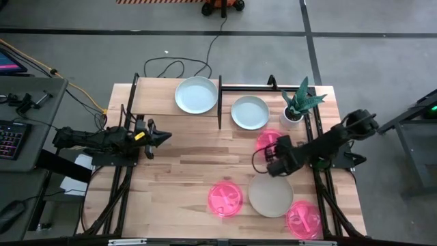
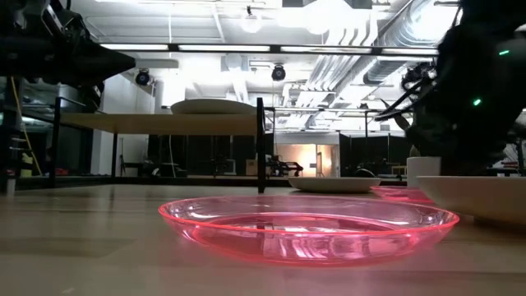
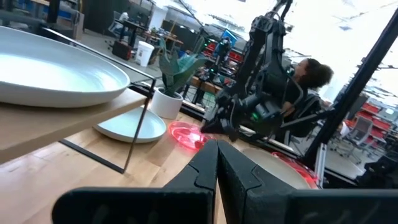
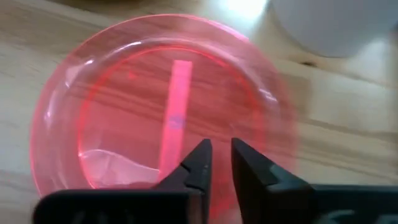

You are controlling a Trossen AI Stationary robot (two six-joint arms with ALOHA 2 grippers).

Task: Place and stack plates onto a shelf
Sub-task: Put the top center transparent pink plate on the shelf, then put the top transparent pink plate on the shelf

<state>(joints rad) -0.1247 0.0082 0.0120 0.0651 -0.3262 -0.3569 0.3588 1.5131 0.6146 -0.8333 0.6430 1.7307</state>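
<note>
You see glossy translucent pink plastic plates (image 2: 308, 226) on a smooth, pale wood-plank surface (image 1: 184, 171); the shelf (image 1: 153, 102) has thin black metal posts.

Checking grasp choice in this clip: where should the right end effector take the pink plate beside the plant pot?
Probably at the raised rim of the pink plate, coming down from above. It lies flat on the table, so only the thin edge offers purchase. The right end effector hovers over it, fingers nearly closed.

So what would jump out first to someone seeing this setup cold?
Probably the glowing pink plates: one lies at the table's front middle, another at the front right corner. Next, the right gripper hovers over a third pink plate beside the potted plant. A pale blue plate sits on the shelf.
</note>
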